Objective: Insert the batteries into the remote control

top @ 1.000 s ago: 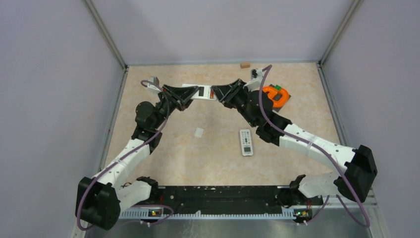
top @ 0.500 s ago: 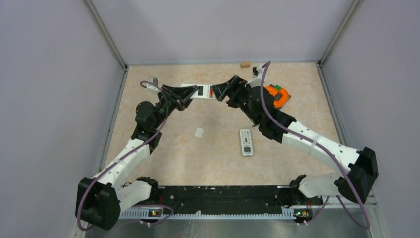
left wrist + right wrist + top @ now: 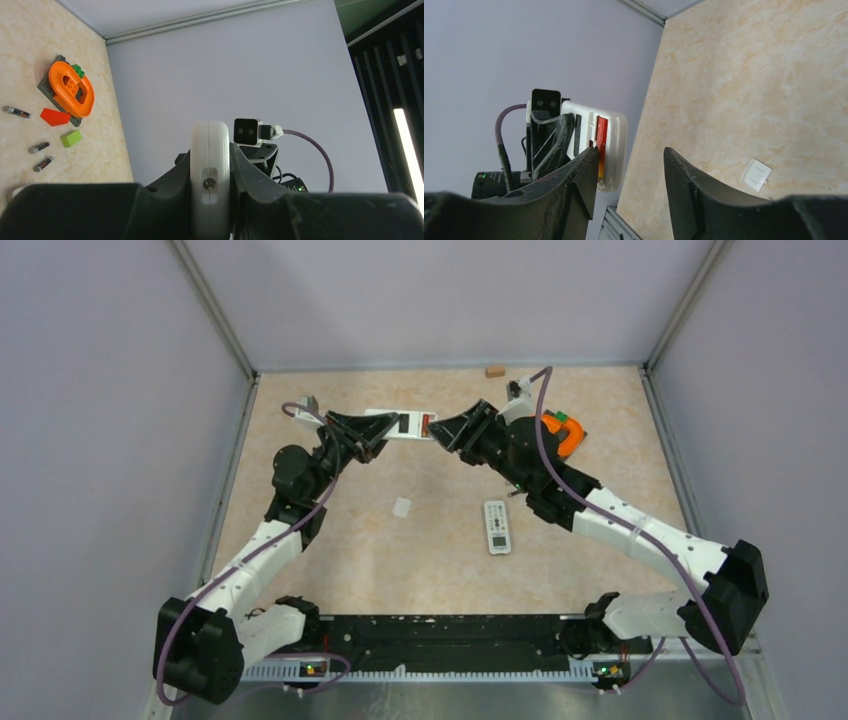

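My left gripper (image 3: 372, 433) is shut on a white remote control (image 3: 400, 425), held off the table with its open battery bay facing up. In the left wrist view the remote control (image 3: 210, 170) is seen end-on between the jaws. A reddish battery (image 3: 601, 131) sits in the bay near the remote's free end (image 3: 616, 150). My right gripper (image 3: 631, 152) is open and holds nothing; one fingertip (image 3: 591, 155) is beside that end. Three loose batteries (image 3: 39, 147) lie on the table by the coloured blocks.
A second remote (image 3: 497, 526) and a small white battery cover (image 3: 402, 507) lie mid-table. An orange ring toy (image 3: 558, 432) on a grey plate sits under the right arm, with a red block (image 3: 55, 116) and a green block (image 3: 72, 138) nearby. A wooden block (image 3: 494, 370) is at the back wall.
The right jaws have widened and drawn back a little to the right from the remote's end. The reddish battery stays in the bay. The left arm has not moved.
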